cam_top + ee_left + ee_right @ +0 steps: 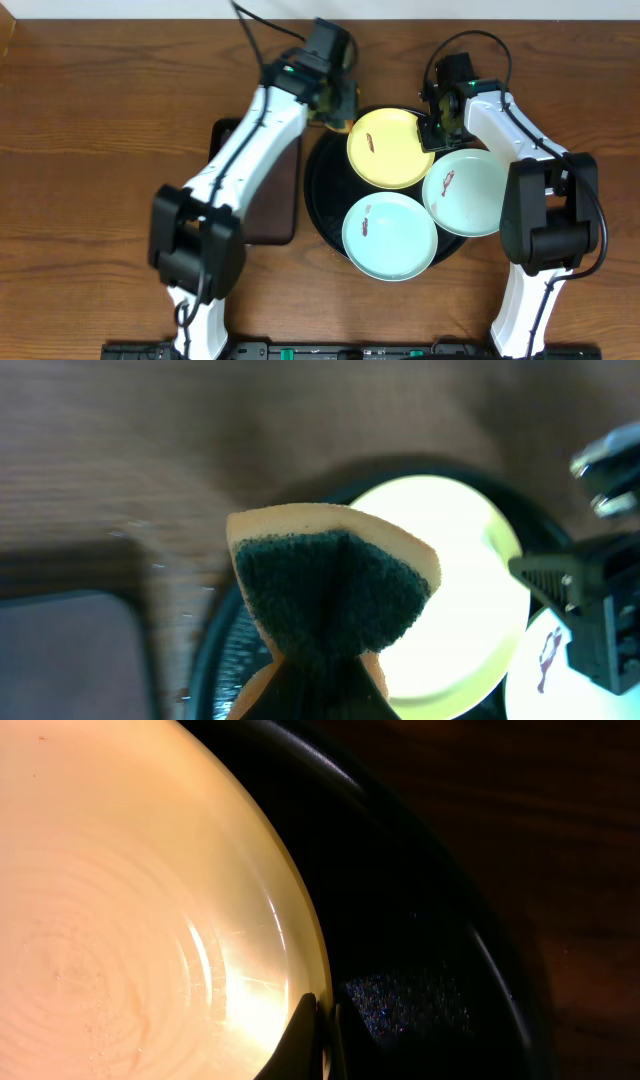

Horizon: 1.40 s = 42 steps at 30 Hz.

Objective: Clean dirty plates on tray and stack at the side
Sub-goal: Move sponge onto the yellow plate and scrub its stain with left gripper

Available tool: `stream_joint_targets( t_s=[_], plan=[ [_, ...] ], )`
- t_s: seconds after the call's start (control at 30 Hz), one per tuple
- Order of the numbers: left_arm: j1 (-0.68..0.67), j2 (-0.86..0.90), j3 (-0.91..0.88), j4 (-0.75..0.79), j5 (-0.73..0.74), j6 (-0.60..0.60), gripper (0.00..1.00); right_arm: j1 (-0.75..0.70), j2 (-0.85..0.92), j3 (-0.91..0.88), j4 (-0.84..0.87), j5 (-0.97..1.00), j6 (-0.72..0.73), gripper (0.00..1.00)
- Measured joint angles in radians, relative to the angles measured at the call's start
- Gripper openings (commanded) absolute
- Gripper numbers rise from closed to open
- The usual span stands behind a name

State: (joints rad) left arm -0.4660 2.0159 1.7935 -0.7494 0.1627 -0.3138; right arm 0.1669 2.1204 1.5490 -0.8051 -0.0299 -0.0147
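A pale yellow plate with a reddish smear lies at the back of the round black tray. My right gripper is shut on its right rim. In the right wrist view the two fingers pinch the yellow plate's edge above the tray. Two mint-white plates, each smeared, lie at the tray's front and right. My left gripper hovers at the tray's back left, shut on an orange sponge whose dark green scrub face points back up toward the gripper.
A rectangular dark brown tray lies left of the black tray, under the left arm. Bare wooden table surrounds both trays. In the left wrist view the right gripper's body stands at the yellow plate's far side.
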Motion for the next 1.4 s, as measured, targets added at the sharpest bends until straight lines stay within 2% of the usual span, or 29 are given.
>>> stream_joint_targets(
  t_s=[0.23, 0.87, 1.4],
  plan=[
    [-0.051, 0.121, -0.007, 0.051, 0.0, -0.001, 0.07, 0.0, 0.0, 0.0, 0.001, 0.0, 0.0, 0.01],
    [-0.13, 0.175, -0.015, 0.121, -0.086, 0.031, 0.08, 0.005, 0.0, 0.0, 0.003, 0.002, 0.0, 0.01],
    [-0.13, 0.265, -0.015, 0.163, -0.116, 0.034, 0.07, 0.005, 0.0, 0.0, 0.004, 0.002, 0.0, 0.01]
  ],
)
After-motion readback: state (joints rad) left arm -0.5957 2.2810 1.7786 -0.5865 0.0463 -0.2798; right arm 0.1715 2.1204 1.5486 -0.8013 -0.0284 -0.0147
